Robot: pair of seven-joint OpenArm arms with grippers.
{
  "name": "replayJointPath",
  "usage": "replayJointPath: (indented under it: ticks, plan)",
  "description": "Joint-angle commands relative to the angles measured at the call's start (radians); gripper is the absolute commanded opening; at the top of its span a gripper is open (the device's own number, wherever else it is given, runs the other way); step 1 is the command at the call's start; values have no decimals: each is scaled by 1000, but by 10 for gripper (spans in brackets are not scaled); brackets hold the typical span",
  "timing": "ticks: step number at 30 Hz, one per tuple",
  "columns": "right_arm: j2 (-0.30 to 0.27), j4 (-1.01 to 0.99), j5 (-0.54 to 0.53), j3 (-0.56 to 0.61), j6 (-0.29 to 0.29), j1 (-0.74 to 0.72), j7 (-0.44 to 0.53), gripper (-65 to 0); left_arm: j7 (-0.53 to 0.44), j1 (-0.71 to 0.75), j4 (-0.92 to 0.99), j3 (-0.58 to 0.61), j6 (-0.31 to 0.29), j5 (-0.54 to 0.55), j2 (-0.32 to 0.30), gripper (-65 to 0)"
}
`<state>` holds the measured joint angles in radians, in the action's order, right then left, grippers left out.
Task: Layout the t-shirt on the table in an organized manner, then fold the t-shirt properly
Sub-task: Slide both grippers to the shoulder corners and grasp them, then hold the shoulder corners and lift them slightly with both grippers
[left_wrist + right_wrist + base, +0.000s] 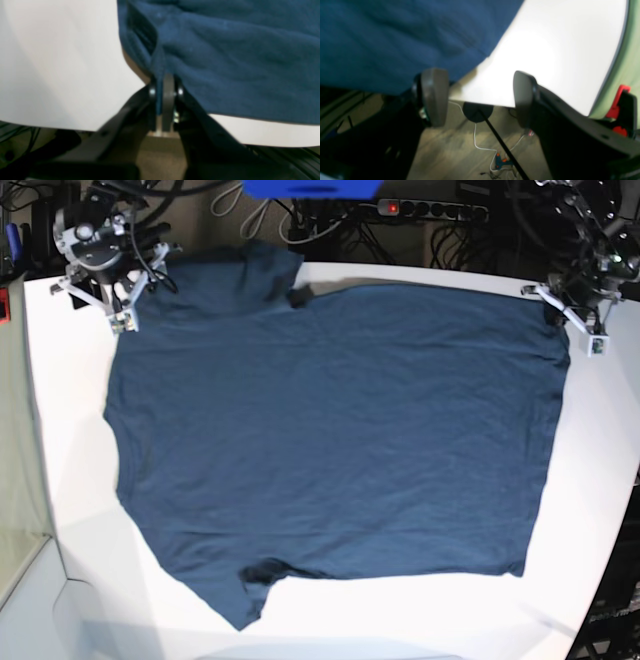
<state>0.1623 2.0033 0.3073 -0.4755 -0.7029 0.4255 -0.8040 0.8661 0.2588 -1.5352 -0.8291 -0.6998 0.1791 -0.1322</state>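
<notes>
The dark navy t-shirt (330,430) lies spread almost flat on the white table (600,510), with its sleeves at the view's left and its hem at the right. My left gripper (165,86) is shut on a fold of the shirt's edge (225,62); in the base view it (562,308) sits at the shirt's far right corner. My right gripper (480,97) is open and empty at the table's far edge, and the shirt (395,37) lies below its left finger (435,97). In the base view it (128,305) is by the far left sleeve.
A power strip (430,210), a blue object (310,188) and cables lie beyond the table's far edge. A red clamp (620,100) and a green surface (627,75) are at the table's side. Cables (500,160) lie on the floor below.
</notes>
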Motion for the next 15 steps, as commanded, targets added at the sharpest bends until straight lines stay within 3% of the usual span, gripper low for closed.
replayJointPath:
  ticks: [1, 15]
  plan:
    - [-5, 18, -7, 13, 5, 2, 15, -244, 18, 1, -4, 0, 2, -10, -5, -646]
    - [-5, 17, -10, 176, 5, 16, -93, -244, 20, -19, -4, 1, 2, -10, -8, -646]
